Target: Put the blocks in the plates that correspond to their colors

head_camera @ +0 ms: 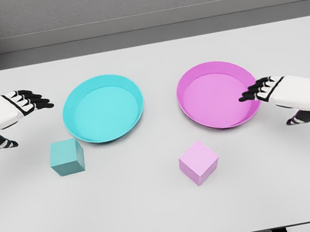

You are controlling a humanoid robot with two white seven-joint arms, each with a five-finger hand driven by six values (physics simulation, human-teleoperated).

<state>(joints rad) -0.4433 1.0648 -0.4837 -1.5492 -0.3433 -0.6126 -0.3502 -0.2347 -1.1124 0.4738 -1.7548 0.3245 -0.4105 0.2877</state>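
Bright, even, seemingly overhead light; soft faint shadows under objects on the table (pixel 160 211); sharp, glare-free render.

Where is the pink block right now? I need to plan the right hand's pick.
In the head view the pink block sits on the table right of centre, in front of the pink plate and apart from it.

Teal block (pixel 67 157) sits just below the teal plate (pixel 79 128) — pink block (pixel 198 162) lies near the pink plate (pixel 193 112), both plates empty.
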